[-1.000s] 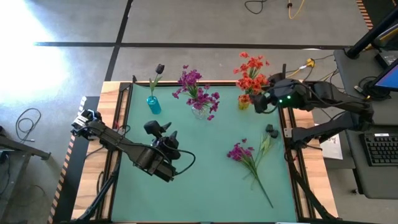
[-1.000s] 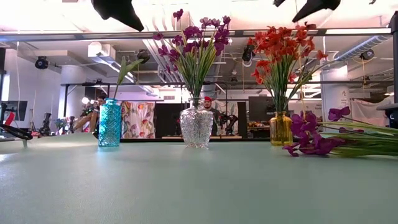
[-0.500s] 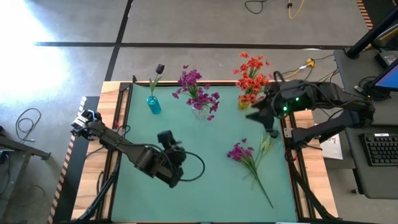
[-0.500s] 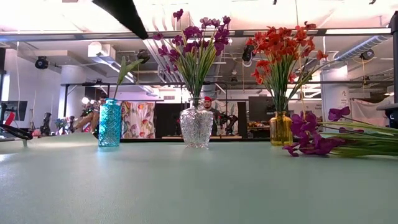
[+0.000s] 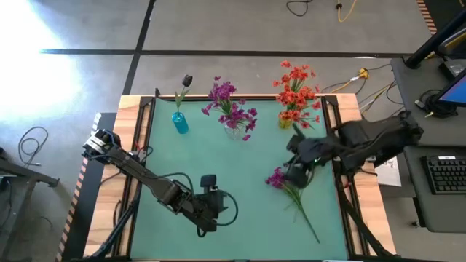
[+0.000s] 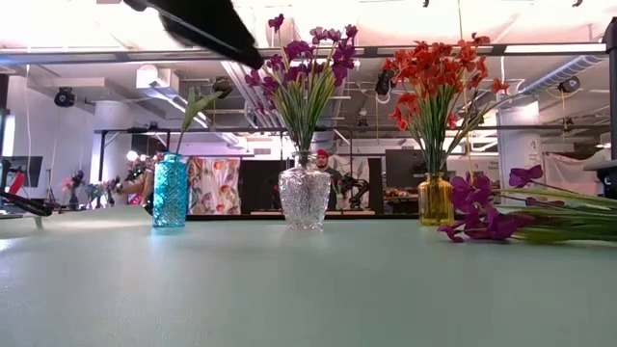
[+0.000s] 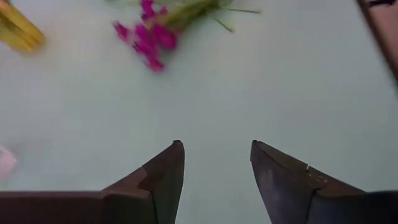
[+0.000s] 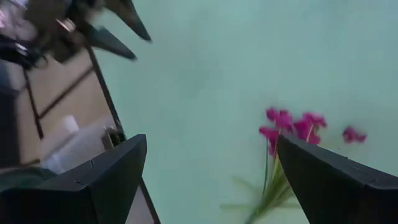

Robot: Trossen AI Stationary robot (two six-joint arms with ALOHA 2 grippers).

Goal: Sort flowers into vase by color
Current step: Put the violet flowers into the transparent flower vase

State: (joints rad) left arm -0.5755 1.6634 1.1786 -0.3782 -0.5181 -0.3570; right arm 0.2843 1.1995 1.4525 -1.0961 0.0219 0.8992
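Note:
Three vases stand along the far edge. A blue vase (image 5: pixel 180 122) holds a dark bud, a clear vase (image 5: pixel 234 129) holds magenta flowers (image 5: pixel 229 105), and a yellow vase (image 5: pixel 285 121) holds orange-red flowers (image 5: pixel 295 87). Loose flowers (image 5: pixel 278 178), with a magenta cluster and long green stems, lie flat on the mat at the right. My right gripper (image 5: pixel 295 175) hovers open above them; the magenta cluster (image 8: pixel 292 127) shows between its fingers, and it touches nothing. My left gripper (image 7: pixel 217 144) is open over bare mat, left of the loose flowers (image 7: pixel 149 38), with nothing between its fingers.
The green mat (image 5: pixel 240 218) has bare room in the middle and near the front. A wooden rim and dark rails (image 5: pixel 138 145) frame it. In the low view the loose flowers (image 6: pixel 501 220) lie at the right, in front of the yellow vase (image 6: pixel 436 200).
My right gripper has left the yellow vase at the far right and swung toward the near edge and inward, ending over the loose flowers. My left gripper has gone toward the near edge and the right and has tipped downward. No flower has moved.

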